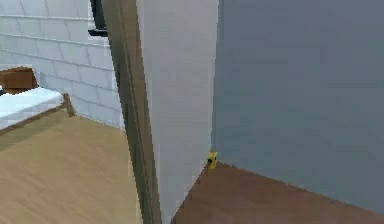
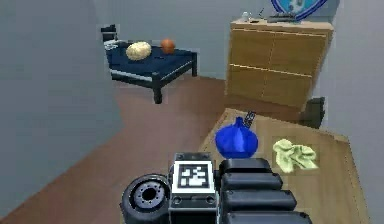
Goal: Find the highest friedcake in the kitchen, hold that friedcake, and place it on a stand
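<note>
Much of the tool (image 2: 150, 199) is cut off below; cannot tell whether it holds anything

Grey walls (image 1: 300, 80) met brown wooden floor (image 2: 165, 122); a blue bed (image 2: 150, 63) stood near a wooden dresser (image 2: 278, 62); a window (image 1: 99, 14) pierced white brick (image 1: 50, 50)

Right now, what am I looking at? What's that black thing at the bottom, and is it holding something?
Two cameras ride on one rolling robot with one arm. One looks ahead: a grey wall, a bed by white bricks, a small yellow thing on the floor. The other looks sideways, where the arm reaches. The black thing is the robot's arm and gripper; I cannot tell whether it holds anything. Beyond it a wooden table carries a round blue thing and a yellow-green cloth. Farther off stand a dresser and a blue bed with two balls.
</note>
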Available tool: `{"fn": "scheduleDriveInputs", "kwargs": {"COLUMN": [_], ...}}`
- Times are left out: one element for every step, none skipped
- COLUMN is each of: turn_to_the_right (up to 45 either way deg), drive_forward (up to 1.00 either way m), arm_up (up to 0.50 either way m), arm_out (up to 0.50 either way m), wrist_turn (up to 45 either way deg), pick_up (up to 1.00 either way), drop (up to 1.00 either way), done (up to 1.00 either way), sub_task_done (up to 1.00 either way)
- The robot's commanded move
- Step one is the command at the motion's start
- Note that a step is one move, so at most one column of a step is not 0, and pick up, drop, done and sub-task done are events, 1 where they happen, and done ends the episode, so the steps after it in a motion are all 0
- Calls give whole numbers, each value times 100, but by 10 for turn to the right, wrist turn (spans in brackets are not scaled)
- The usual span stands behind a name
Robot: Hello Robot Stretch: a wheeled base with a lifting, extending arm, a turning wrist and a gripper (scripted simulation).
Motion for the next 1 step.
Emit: {"fn": "scheduleDriveInputs", "kwargs": {"turn_to_the_right": [450], "drive_forward": [0], "arm_up": [0], "arm_out": [0], "wrist_turn": [0], "pick_up": [0], "drop": [0], "done": [0], "sub_task_done": [0]}}
